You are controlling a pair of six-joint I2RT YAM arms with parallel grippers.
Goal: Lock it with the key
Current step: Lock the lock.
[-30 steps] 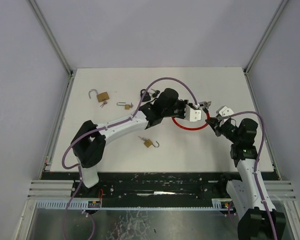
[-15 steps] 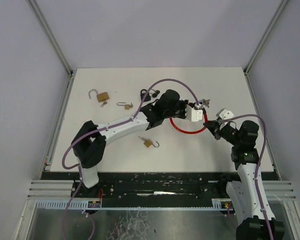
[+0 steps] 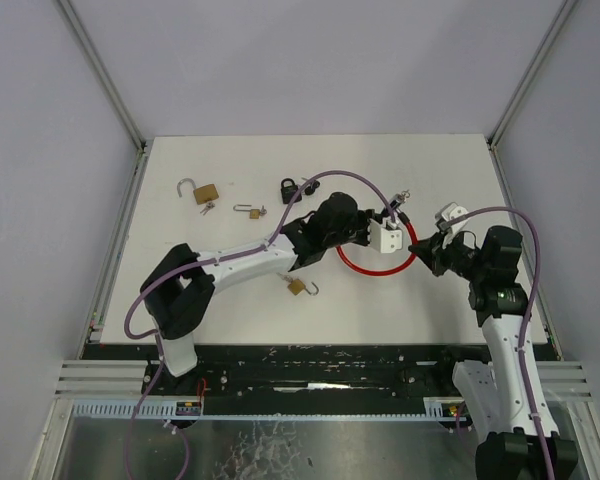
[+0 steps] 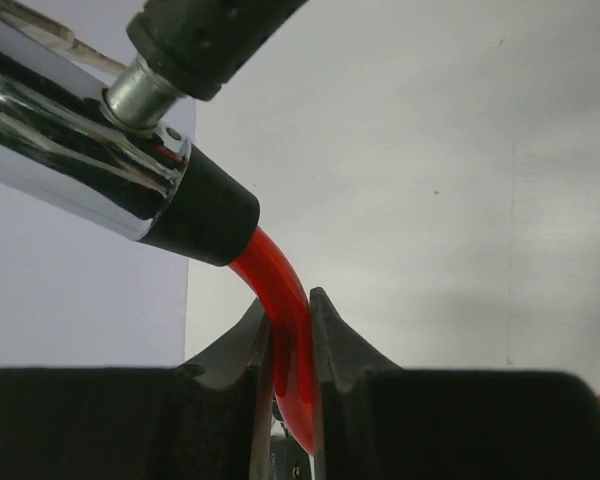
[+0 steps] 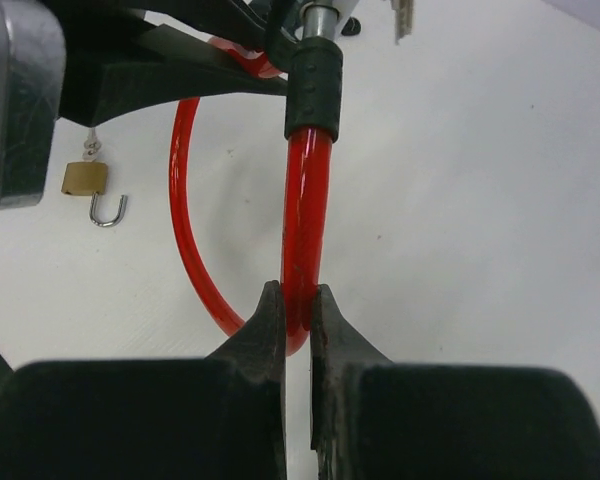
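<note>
red cable lock [image 3: 364,267] pinched by both of your tools, just toward 3 o'clock from the worktop's [image 3: 230,300] middle.
your left tool [image 4: 290,330] is narrowed onto the red cable right below the black collar [image 4: 205,215] of the chrome barrel [image 4: 70,150]. your right tool [image 5: 297,300] is clamped narrow on the same cable, at the 3 o'clock side of the loop, the collar straight ahead of it. a small key-like metal piece [image 3: 402,197] sticks out at the loop's 1 o'clock. a brass padlock [image 3: 298,287] with its shackle open lies at the loop's 8 o'clock. a black padlock [image 3: 290,190] sits at 10 o'clock, then a small padlock [image 3: 250,211]. farthest that way is a larger open brass padlock [image 3: 204,192].
</note>
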